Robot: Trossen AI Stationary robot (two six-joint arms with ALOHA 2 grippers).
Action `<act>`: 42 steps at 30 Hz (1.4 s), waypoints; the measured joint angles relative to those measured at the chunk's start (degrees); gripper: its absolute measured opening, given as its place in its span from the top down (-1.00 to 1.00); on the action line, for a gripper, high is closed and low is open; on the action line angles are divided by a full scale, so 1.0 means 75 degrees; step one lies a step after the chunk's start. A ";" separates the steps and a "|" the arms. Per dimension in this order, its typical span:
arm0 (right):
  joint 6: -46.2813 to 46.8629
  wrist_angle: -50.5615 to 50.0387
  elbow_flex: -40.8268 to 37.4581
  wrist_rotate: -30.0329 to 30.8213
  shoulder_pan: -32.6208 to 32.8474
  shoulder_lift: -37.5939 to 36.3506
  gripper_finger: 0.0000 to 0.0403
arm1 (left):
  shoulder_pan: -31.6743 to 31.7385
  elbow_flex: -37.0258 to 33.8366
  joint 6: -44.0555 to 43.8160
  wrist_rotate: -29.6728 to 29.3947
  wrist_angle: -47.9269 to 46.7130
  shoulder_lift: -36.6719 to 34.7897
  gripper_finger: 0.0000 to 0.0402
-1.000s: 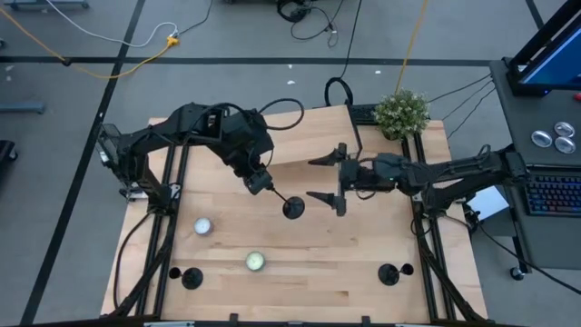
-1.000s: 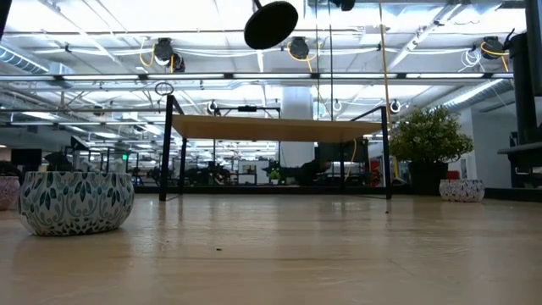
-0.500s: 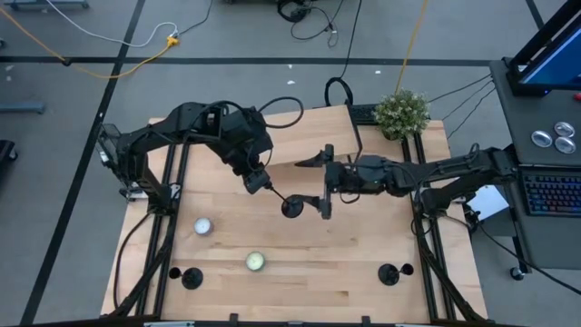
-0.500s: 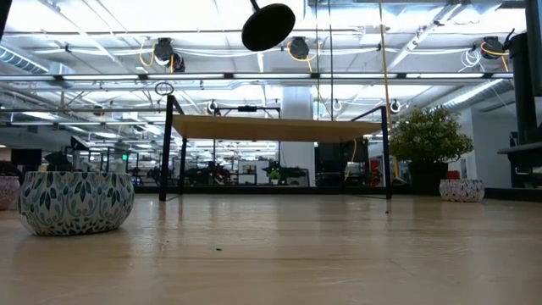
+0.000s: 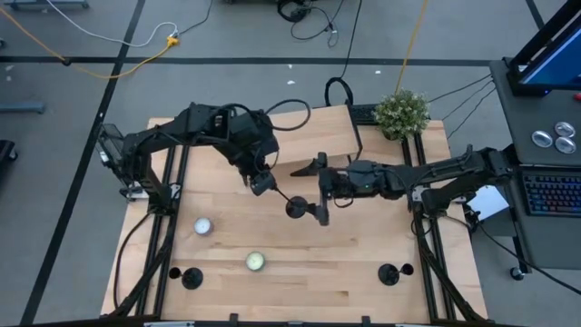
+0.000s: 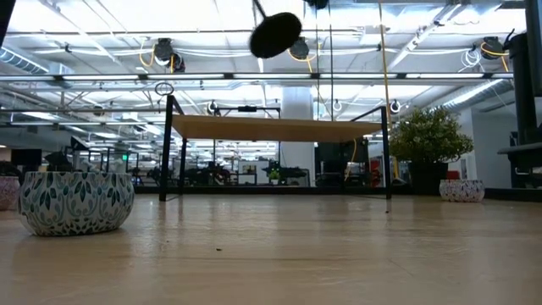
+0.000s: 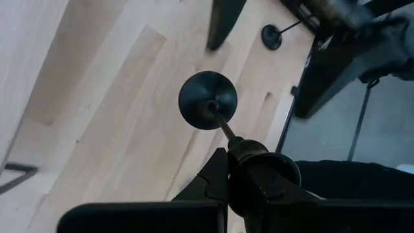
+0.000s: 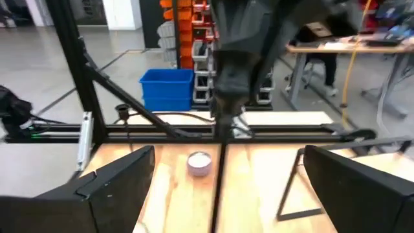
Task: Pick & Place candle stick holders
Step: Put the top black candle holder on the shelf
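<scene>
My left gripper [image 5: 264, 183] is shut on a black candle stick holder [image 5: 289, 202] above the table's middle. The holder's round base [image 6: 275, 34] hangs high over the wood. My right gripper [image 5: 318, 191] stands open and level just to the right of that base, one finger [image 5: 313, 165] on its far side and one [image 5: 322, 214] on its near side, touching nothing. In the right wrist view the thin stem [image 8: 218, 184] shows between my right fingers. Two more holders stand on their bases near the front edge, one at the left [image 5: 192, 278] and one at the right [image 5: 390, 272]. My left gripper pinches the holder's cup end [image 7: 248, 151] between its two fingers, slanting down from the table's left. The stem [image 7: 222, 125] runs on along the fingers' line, down and to the right. The base [image 7: 207, 100] is the lowest part, its flat underside facing away from the gripper, lifted clear of the table.
Two round tealight candles lie on the left half, a white one [image 5: 202, 226] and a greenish one [image 5: 255, 262]. A potted plant [image 5: 401, 113] stands at the far right corner. A patterned round tin [image 6: 76, 202] shows at the left of the low view.
My right gripper has gone toward the table's left, staying level and open, and now stands with its fingers close beside the held holder's base. My left gripper has kept the holder lifted in about the same place.
</scene>
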 joint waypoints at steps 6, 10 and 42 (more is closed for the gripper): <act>0.0764 -0.0465 -0.0014 -0.0122 -0.0016 0.0272 -0.93 | -0.0070 -0.0015 0.0297 -0.0023 0.0111 0.0437 0.94; 0.1118 -0.0511 -0.0008 -0.0119 -0.0031 0.0441 -0.88 | -0.0079 -0.0015 0.0459 -0.0011 0.0296 0.0697 0.94; 0.2134 -0.1099 -0.0006 -0.0128 -0.0265 0.0491 -0.09 | -0.0221 -0.0012 0.0612 -0.0107 0.0930 0.0940 0.94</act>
